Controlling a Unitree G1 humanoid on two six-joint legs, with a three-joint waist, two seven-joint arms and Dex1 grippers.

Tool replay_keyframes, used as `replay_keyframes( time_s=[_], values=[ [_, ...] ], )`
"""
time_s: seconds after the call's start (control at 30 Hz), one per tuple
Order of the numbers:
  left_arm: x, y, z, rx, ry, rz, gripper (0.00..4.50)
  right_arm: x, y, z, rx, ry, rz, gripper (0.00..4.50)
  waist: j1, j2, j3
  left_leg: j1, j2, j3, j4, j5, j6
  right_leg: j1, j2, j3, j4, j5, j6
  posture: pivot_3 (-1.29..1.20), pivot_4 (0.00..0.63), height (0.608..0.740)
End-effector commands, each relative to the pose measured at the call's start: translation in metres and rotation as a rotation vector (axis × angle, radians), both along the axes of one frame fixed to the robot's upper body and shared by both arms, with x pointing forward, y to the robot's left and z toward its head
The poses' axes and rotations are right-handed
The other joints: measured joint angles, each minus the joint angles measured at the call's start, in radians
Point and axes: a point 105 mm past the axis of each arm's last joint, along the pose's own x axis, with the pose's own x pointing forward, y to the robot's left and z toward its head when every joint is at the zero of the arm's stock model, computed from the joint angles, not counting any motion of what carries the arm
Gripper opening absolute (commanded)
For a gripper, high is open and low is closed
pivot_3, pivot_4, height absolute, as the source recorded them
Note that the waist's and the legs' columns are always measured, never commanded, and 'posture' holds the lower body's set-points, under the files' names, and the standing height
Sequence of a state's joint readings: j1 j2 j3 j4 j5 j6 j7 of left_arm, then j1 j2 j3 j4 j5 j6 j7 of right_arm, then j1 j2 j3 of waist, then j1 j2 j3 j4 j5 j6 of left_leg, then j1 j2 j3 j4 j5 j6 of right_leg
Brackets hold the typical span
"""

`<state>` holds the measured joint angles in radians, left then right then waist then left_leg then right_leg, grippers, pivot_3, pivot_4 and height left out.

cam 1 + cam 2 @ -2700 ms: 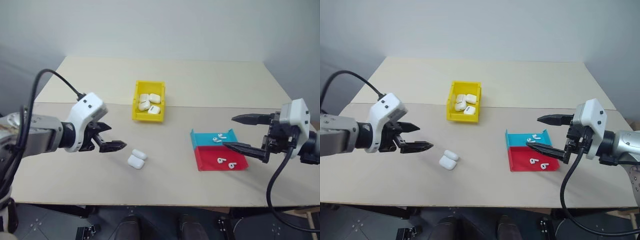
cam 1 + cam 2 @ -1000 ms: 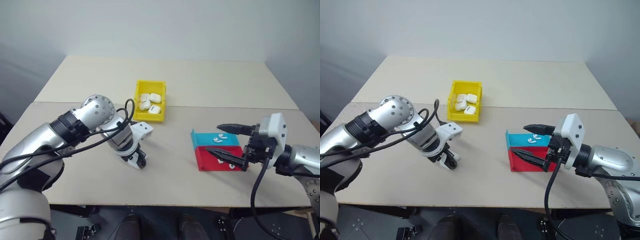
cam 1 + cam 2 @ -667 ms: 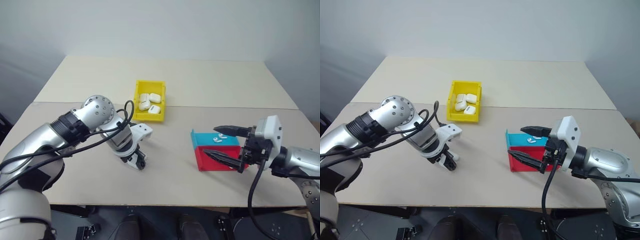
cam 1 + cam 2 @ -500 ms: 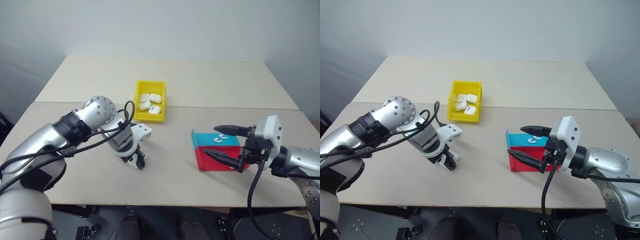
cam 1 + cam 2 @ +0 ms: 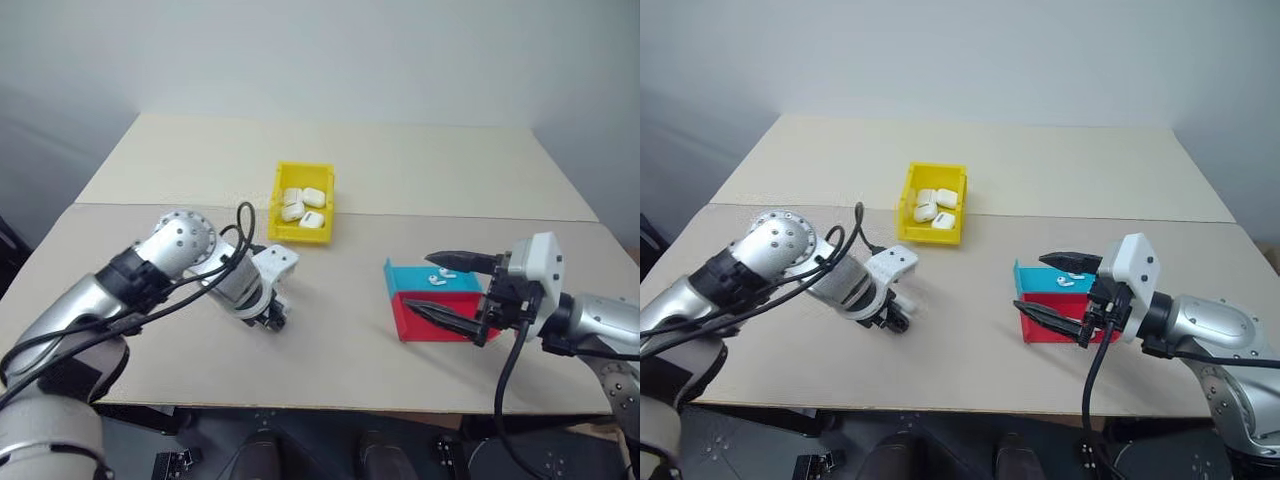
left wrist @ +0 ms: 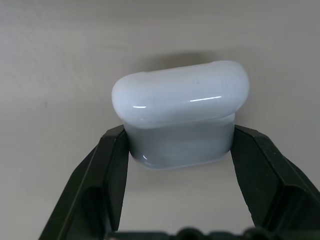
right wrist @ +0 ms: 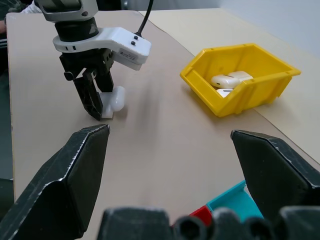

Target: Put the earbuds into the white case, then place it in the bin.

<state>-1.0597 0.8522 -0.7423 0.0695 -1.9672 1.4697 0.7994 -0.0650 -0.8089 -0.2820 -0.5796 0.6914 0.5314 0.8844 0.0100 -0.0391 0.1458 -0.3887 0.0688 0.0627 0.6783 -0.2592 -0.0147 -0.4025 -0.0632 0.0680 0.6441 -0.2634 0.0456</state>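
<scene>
The white case [image 6: 180, 115] rests on the table, and my left gripper [image 6: 179, 135] points steeply down and is shut on its lower half, one black finger on each side. The right wrist view also takes in the white case [image 7: 114, 101] and the left gripper [image 7: 98, 107] from across the table. Two earbuds [image 5: 438, 277] lie on the teal part of the sloped tray [image 5: 405, 278]. My right gripper [image 5: 418, 280] hangs open just over that tray, one finger above the earbuds and one over the red part. The yellow bin [image 5: 300, 237] stands further back, between the arms.
Several white cases [image 5: 303, 205] lie inside the yellow bin. The tray's red half [image 5: 455, 300] is partly covered by my right lower finger. A seam runs across the tabletop under the bin.
My left gripper came down over the white case and shut on it within the last second. My right gripper drew in closer to the tray earlier and has since held still.
</scene>
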Motion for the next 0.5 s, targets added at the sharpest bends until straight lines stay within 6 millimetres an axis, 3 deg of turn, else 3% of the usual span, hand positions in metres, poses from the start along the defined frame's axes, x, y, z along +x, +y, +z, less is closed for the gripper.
replay_keyframes(
  time_s=[0.03, 0.3, 0.4, 0.5],
  values=[
    [-0.003, 0.007, 0.034, -0.068, -0.138, -0.025, 2.79, -0.002, 0.0, 0.013, 0.011, -0.055, 0.017, 4.5, -0.008, 0.0, 0.001, -0.002, 0.0, 0.0, 0.0, 0.0, -0.001, -0.003, 0.0, 0.0, 0.0, 0.0, 0.0, 0.0, 0.15, 0.74],
    [0.003, 0.007, 0.096, -0.423, -0.663, -0.134, 2.79, 0.006, -0.004, 0.019, 0.005, -0.069, 0.018, 4.5, 0.006, 0.001, 0.002, -0.002, 0.0, 0.001, -0.002, 0.001, -0.002, -0.002, 0.0, -0.001, -0.003, 0.0, 0.0, 0.0, 0.15, 0.74],
    [0.008, 0.005, 0.106, -0.539, -0.805, -0.211, 2.79, 0.009, -0.005, 0.022, 0.0, -0.075, 0.022, 4.5, 0.011, 0.001, 0.002, -0.002, 0.0, 0.001, -0.002, 0.001, -0.003, -0.002, 0.0, -0.002, -0.003, 0.0, -0.001, 0.0, 0.15, 0.74],
    [0.005, -0.007, 0.121, -0.839, -0.938, -0.333, 2.79, 0.012, -0.007, 0.028, -0.002, -0.084, 0.022, 4.5, 0.016, 0.001, 0.002, -0.003, 0.0, 0.001, -0.001, 0.001, -0.003, -0.001, 0.0, -0.002, -0.003, 0.0, -0.001, 0.0, 0.15, 0.74]
  ],
)
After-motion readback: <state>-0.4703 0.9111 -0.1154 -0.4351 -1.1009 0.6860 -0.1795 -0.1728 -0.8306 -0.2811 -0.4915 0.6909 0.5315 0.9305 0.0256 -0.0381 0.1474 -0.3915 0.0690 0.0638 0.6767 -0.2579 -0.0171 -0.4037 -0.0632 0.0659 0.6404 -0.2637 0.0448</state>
